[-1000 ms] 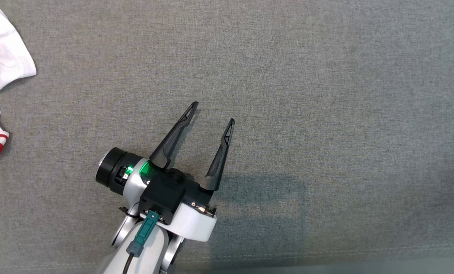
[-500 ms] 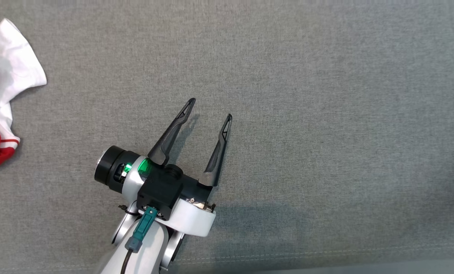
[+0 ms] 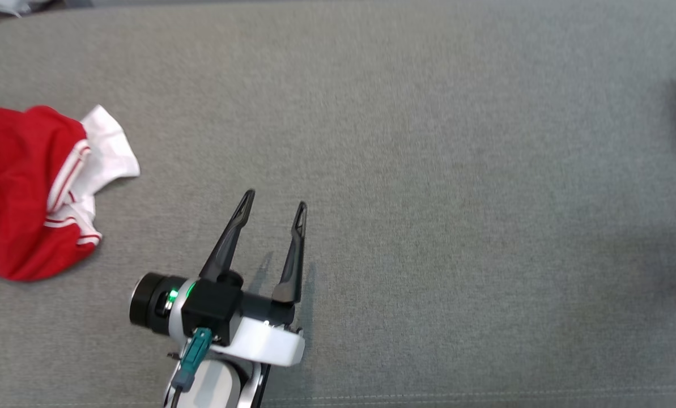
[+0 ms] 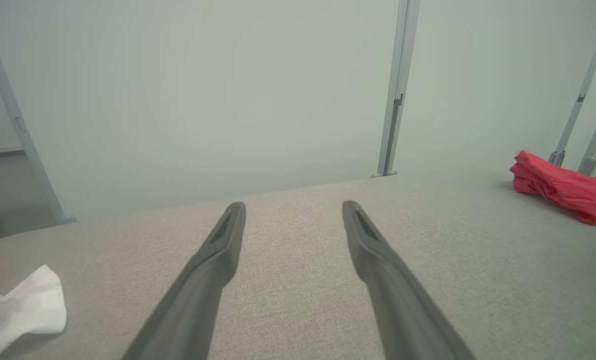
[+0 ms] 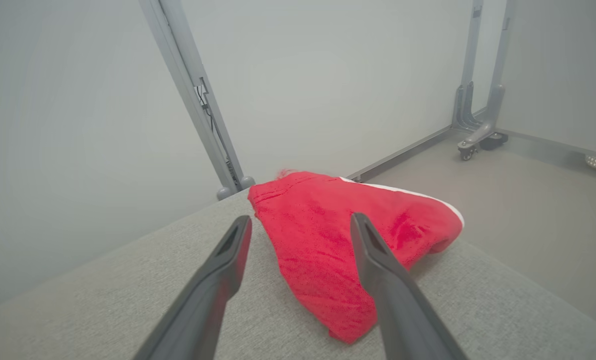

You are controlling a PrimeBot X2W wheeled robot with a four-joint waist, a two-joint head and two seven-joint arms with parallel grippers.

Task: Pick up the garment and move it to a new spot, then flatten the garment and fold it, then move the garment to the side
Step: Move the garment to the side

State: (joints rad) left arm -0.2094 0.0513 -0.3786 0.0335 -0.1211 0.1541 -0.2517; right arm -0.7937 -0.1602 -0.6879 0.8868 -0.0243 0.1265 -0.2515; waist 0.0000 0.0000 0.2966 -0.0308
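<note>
My left gripper (image 3: 276, 199) and right gripper (image 5: 300, 218) gape empty. The red garment (image 5: 407, 225) lies at the tabletop's (image 5: 103, 300) right corner, seemingly folded and set aside.

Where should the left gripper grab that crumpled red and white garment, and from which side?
Pinch the white flap jutting from the garment's right edge, coming from that side, where the open left gripper is. It lies thin, clear of the bunched red bulk, so likely easiest.

lab, bare white walls (image 4: 178, 100), metal frame posts (image 4: 395, 100)
</note>
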